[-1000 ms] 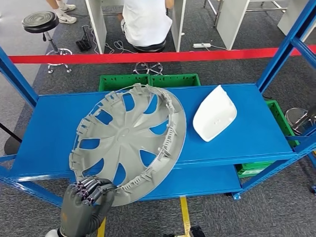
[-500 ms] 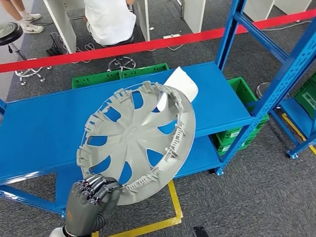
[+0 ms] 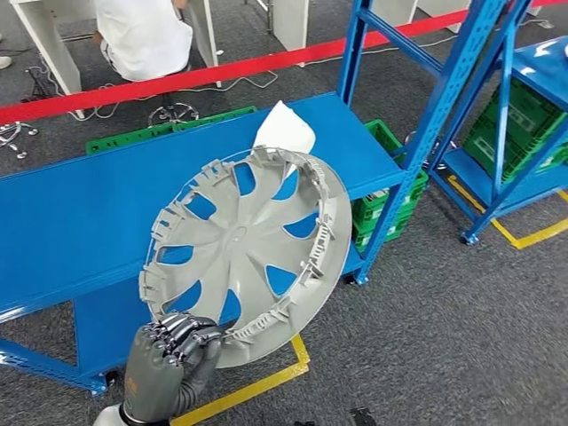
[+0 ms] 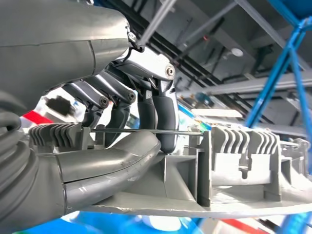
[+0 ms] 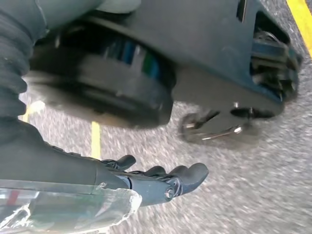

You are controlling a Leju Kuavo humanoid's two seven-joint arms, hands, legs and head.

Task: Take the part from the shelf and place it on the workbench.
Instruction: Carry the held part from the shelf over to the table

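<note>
The grey wheel cover (image 3: 244, 253) is gripped at its lower rim by the left hand (image 3: 168, 364); in the left wrist view the fingers (image 4: 162, 122) are curled over the ribbed rim and its wire ring, with the thumb (image 4: 110, 161) pressed against the opposite face, so the part (image 4: 235, 170) is pinched between them. The cover is held tilted, inner side up, in front of the blue shelf (image 3: 74, 222) and is no longer seated on it. Compared with the frames of one second and half a second ago, the whole scene is displaced to the left: the shelf, the white moulded part (image 3: 285, 133), the red barrier tape (image 3: 201, 75) and the seated person (image 3: 140, 35) are all shifted, and a second blue rack with green crates (image 3: 508, 142) is brought into view at the right. This is read as a turn of the robot's body to the right, not as movement of the objects; the cover's position relative to the hand is unchanged. The right hand (image 5: 162, 183) is seen hanging above the carpet, fingers extended and holding nothing. The pick-up is judged complete and the carrying phase begun; the workbench is not yet identified.
</note>
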